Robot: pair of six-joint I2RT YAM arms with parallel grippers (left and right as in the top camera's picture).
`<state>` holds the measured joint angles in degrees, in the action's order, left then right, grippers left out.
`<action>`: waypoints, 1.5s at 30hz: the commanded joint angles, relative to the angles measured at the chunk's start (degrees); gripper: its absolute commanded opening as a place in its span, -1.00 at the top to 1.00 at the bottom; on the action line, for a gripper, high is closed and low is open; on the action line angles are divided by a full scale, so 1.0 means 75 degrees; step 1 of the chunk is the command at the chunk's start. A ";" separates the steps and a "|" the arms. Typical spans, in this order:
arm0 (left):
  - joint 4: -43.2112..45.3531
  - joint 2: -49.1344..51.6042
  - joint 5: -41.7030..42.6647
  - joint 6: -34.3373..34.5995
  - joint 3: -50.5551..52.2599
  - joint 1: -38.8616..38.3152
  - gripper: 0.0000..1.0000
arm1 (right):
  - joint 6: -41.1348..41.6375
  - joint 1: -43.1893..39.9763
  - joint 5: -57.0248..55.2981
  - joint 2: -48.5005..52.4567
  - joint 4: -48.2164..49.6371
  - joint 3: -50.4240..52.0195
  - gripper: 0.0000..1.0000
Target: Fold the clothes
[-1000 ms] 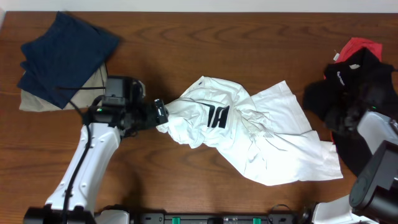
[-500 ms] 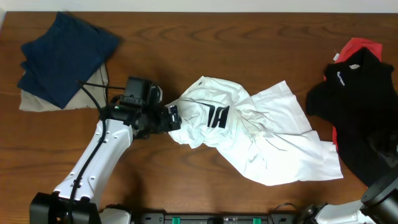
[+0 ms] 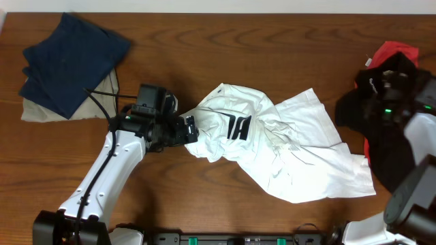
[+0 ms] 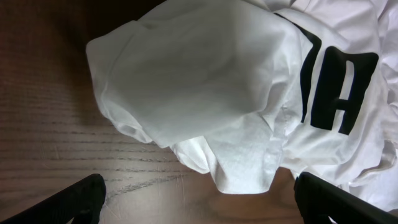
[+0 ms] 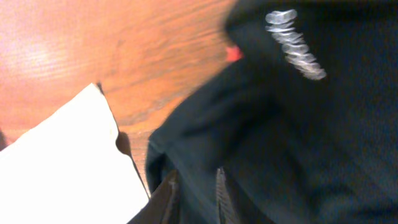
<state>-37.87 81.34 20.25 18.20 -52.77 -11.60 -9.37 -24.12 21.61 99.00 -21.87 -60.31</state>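
While the crumpled white T-shirt (image 3: 272, 146) lies in the middle of the surface (image 3: 204, 54), my left hand (image 3: 189, 129) stands wide open at its bunched left edge. My right hand (image 5: 194, 186), fingers narrow, sits over a black garment (image 3: 351, 109); I cannot tell whether it grips.
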 commanded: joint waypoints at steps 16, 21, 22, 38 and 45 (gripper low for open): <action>-0.0137 0.0035 0.0038 0.0020 -0.0122 -0.0015 -0.96 | 0.1201 -0.0221 -0.4800 0.2014 0.0510 0.0015 0.56; -0.0134 0.0035 0.0035 0.0017 -0.0122 -0.0015 -0.96 | 0.2040 -0.1317 -0.4919 0.1999 -0.0481 -0.0848 0.57; -0.0134 0.0035 0.0035 0.0020 -0.0122 -0.0015 -0.96 | 0.2130 -0.1454 -0.4701 0.1999 -0.0647 -0.1035 0.56; -0.0015 0.0044 -0.0035 0.0012 -0.0070 -0.0015 -0.96 | 0.0070 0.0411 0.1303 0.0976 -0.4430 -0.3439 -0.17; 0.0551 0.0245 -0.0047 0.0015 0.0265 -0.0015 -0.96 | 0.0070 0.1606 0.0833 0.0988 -0.5922 -0.3261 -0.33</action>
<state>-34.24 81.56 20.40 18.20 -52.07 -11.60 -8.01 -14.24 28.64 106.69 -65.06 -85.41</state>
